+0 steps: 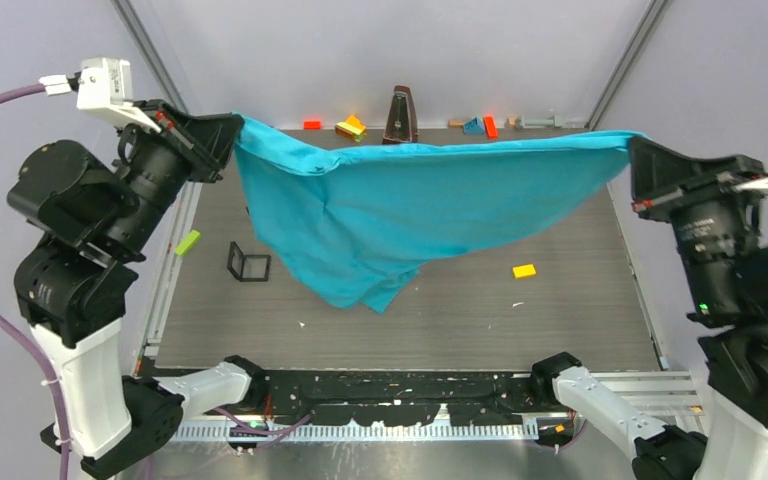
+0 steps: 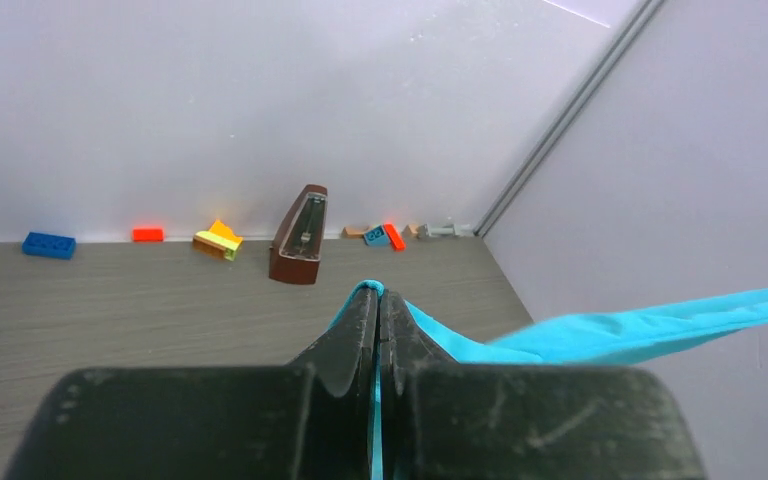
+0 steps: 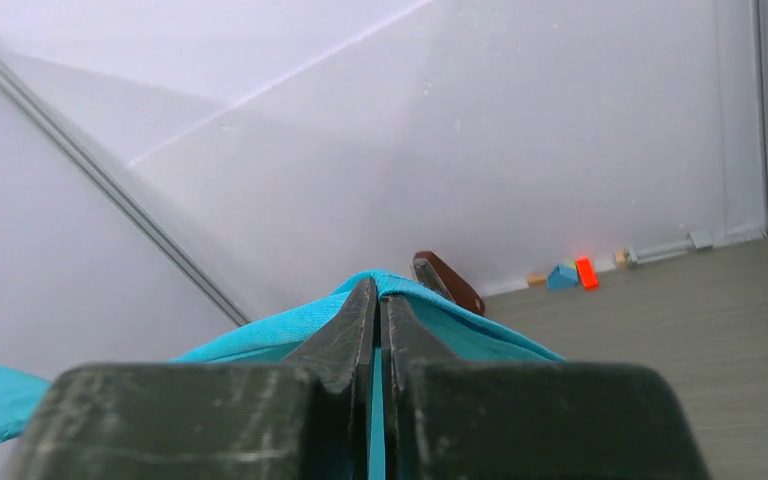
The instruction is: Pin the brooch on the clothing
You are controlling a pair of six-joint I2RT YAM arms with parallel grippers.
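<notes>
The teal-blue T-shirt (image 1: pixel 410 210) hangs stretched in the air between both grippers, its lower folds drooping toward the grey table. My left gripper (image 1: pixel 232 135) is shut on its left edge; the left wrist view shows the fabric (image 2: pixel 600 335) pinched between the closed fingers (image 2: pixel 350 340). My right gripper (image 1: pixel 635 150) is shut on the shirt's right edge; the right wrist view shows cloth (image 3: pixel 280 325) clamped between its fingers (image 3: pixel 355 325). No brooch shows clearly; the neck label is hidden.
A brown metronome (image 1: pixel 399 116) stands at the back wall among small coloured blocks (image 1: pixel 350 127). On the table lie a small black frame (image 1: pixel 248 264), a green block (image 1: pixel 187 242) and a yellow block (image 1: pixel 524 271).
</notes>
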